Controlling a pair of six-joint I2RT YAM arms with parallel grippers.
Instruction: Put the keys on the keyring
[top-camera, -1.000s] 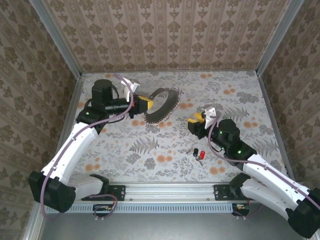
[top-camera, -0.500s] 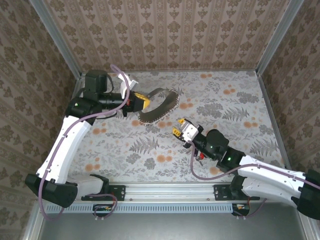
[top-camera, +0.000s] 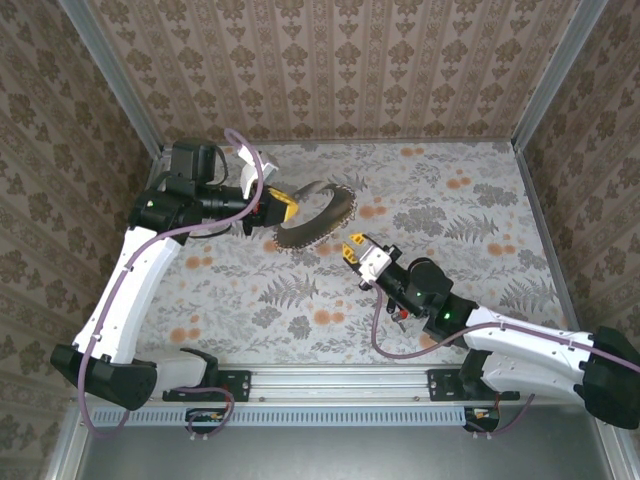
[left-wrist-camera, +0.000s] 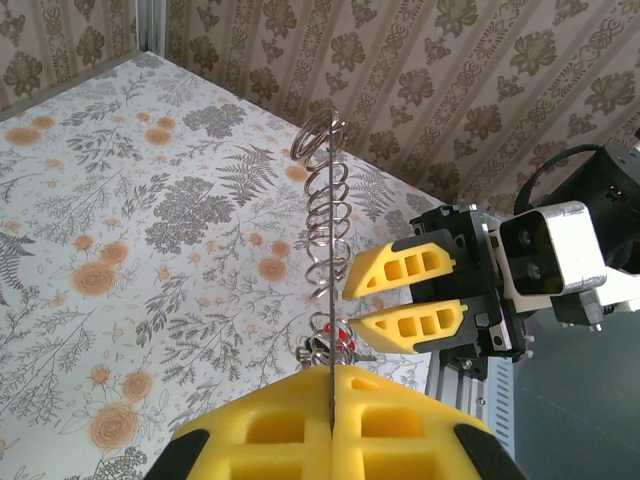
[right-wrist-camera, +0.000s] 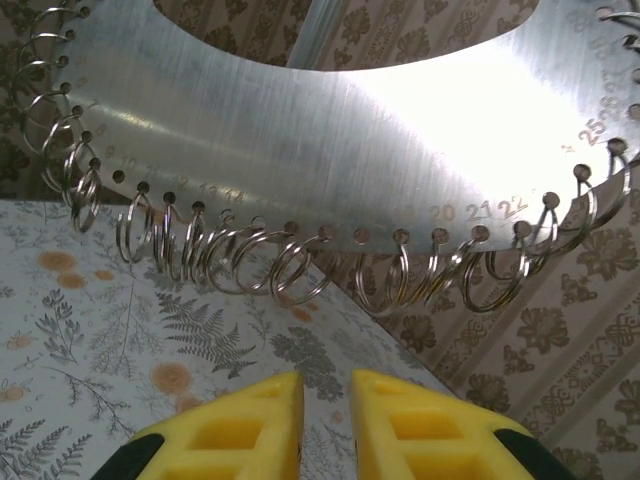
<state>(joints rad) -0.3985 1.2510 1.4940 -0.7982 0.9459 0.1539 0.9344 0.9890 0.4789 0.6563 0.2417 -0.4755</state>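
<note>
**Numbered ring plate, held left of centre in the top view**

The left gripper (left-wrist-camera: 330, 432), with yellow ribbed fingers, is pinching the thin edge of a metal plate (right-wrist-camera: 300, 120) at the bottom of its wrist frame. The right gripper (right-wrist-camera: 327, 420) is standing slightly parted just below the plate, gripping nothing.

- **Plate:** a brushed silver crescent showing engraved numbers 20, 21, 22 and 25 by its edge holes, at frame right.
- **Keyrings (right-wrist-camera: 300, 275):** wire split rings hanging along that edge.
- **Red-headed key (left-wrist-camera: 343, 334):** lying on the table behind the plate, lower centre.
- **Table (top-camera: 470, 200):** wearing a floral printed covering.
- **Walls (top-camera: 330, 70):** showing brown damask paper.
</note>
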